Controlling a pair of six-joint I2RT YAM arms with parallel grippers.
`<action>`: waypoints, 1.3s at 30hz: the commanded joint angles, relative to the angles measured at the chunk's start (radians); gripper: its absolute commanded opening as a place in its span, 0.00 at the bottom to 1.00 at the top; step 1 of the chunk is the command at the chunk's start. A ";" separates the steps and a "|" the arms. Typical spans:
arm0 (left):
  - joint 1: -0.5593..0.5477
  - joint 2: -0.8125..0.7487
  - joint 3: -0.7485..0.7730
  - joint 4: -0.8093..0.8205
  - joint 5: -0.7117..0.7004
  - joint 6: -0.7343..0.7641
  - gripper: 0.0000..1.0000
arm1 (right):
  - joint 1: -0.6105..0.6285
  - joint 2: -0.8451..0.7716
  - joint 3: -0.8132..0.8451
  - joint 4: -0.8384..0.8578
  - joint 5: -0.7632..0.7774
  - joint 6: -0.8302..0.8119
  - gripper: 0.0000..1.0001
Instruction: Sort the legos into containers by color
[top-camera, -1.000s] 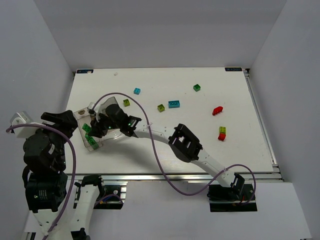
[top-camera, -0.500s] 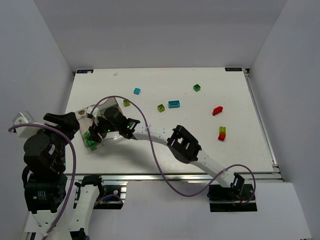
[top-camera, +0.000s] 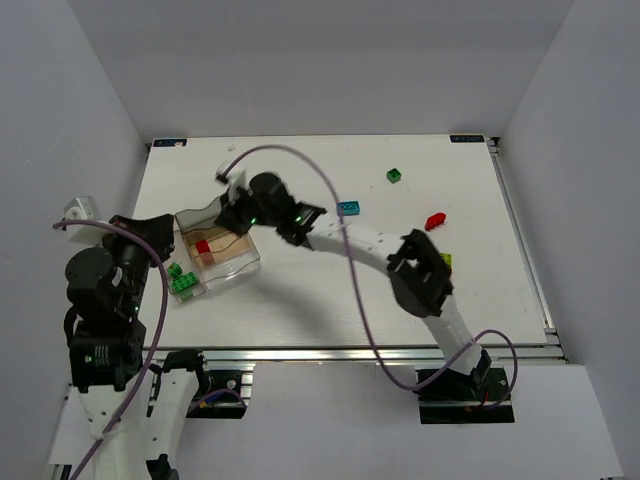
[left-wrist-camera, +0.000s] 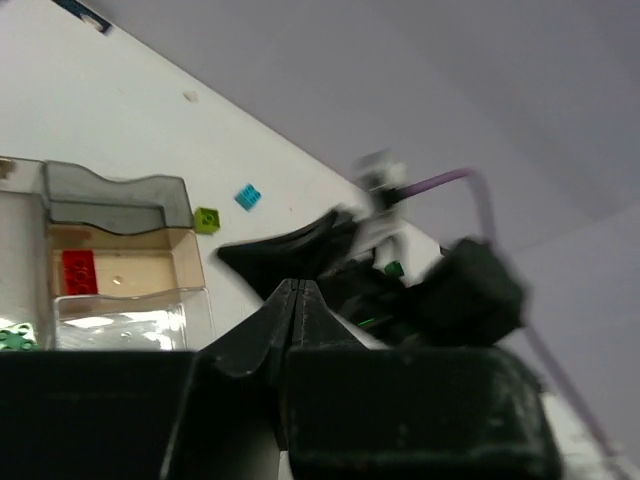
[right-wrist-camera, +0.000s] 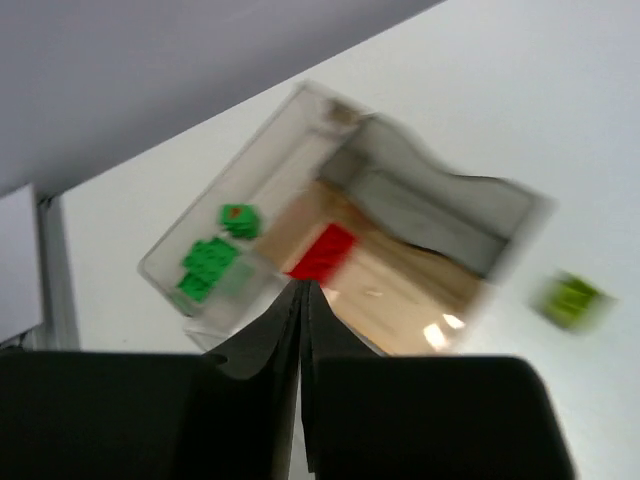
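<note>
The clear container (top-camera: 240, 268) sits at the table's left, with a red lego (top-camera: 203, 246) in its middle compartment and green legos (top-camera: 181, 280) in the near-left one. My right gripper (top-camera: 238, 208) hovers at the tray's far side, shut and empty. The right wrist view shows its closed tips (right-wrist-camera: 303, 286) just short of the red lego (right-wrist-camera: 325, 252), beside the green legos (right-wrist-camera: 208, 266). My left gripper (left-wrist-camera: 297, 284) is shut on nothing, left of the container (left-wrist-camera: 120, 190). Loose on the table are a cyan lego (top-camera: 349, 208), a dark green one (top-camera: 394, 176) and a red one (top-camera: 435, 221).
A small cyan brick (left-wrist-camera: 248, 197) and a lime brick (left-wrist-camera: 206, 217) lie just beyond the tray. A red-and-lime stack (top-camera: 445, 260) shows beside the right arm's elbow (top-camera: 420, 275). White walls close in the table on three sides.
My right gripper has lifted from over the tray to its far side and shut. The left gripper has shut too. A red lego now shows in the uncovered tray.
</note>
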 joint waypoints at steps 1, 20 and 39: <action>0.008 0.052 -0.087 0.165 0.195 -0.013 0.12 | -0.157 -0.247 -0.085 -0.089 0.131 0.052 0.06; -0.001 0.200 -0.266 0.405 0.361 -0.048 0.75 | -0.857 -0.157 -0.101 -0.679 -0.011 -0.339 0.88; -0.001 0.214 -0.235 0.357 0.300 -0.059 0.77 | -0.877 0.228 0.275 -0.665 0.045 -0.454 0.80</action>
